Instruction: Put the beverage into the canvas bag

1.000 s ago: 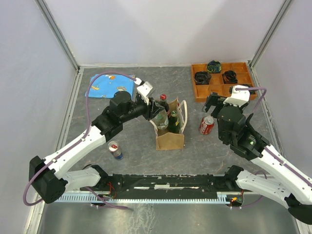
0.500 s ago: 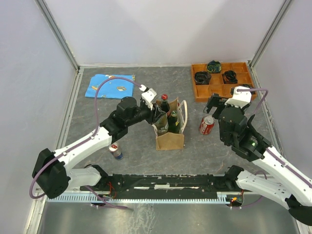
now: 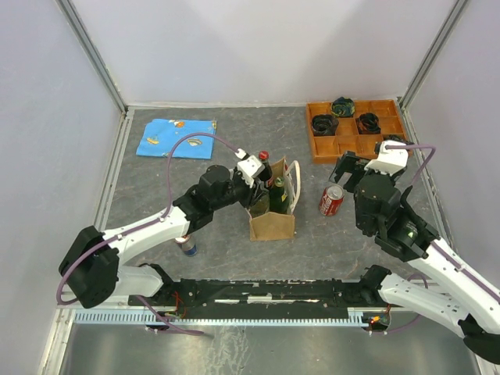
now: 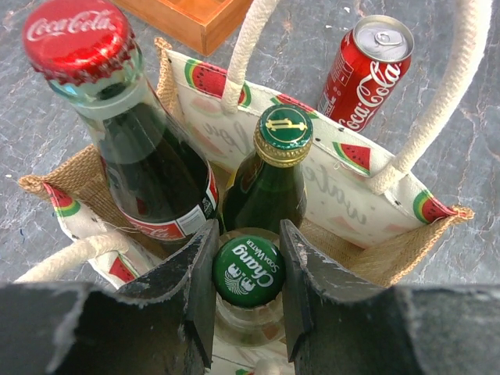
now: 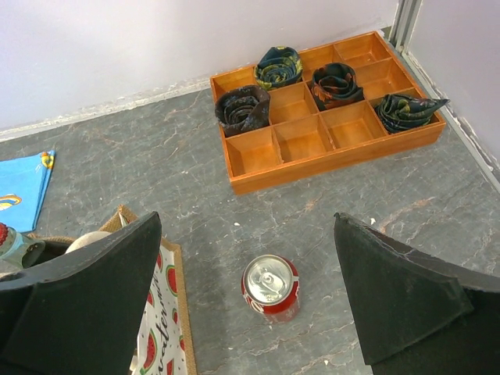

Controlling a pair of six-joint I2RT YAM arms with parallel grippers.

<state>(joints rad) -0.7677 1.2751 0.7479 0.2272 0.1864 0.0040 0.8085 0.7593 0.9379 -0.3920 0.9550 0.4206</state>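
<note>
Canvas bag [image 4: 344, 195] tan, white panel, watermelon print; bottle [image 4: 248, 271] green-capped; can [image 4: 367, 70] red; tray [image 5: 301, 139] orange; cloth [image 3: 176, 137] blue.

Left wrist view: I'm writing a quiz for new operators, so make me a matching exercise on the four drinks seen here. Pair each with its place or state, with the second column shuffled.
Things
1. Coca-Cola bottle
2. Chang bottle
3. gold-capped bottle
4. Coca-Cola can

Places and states
A. upright on the table, outside the canvas bag
B. in the bag, red cap, nothing gripping it
C. in the bag's mouth, green cap clamped by the left gripper
D. in the bag, green glass, not gripped

Pairs: 1-B, 2-C, 3-D, 4-A
</note>
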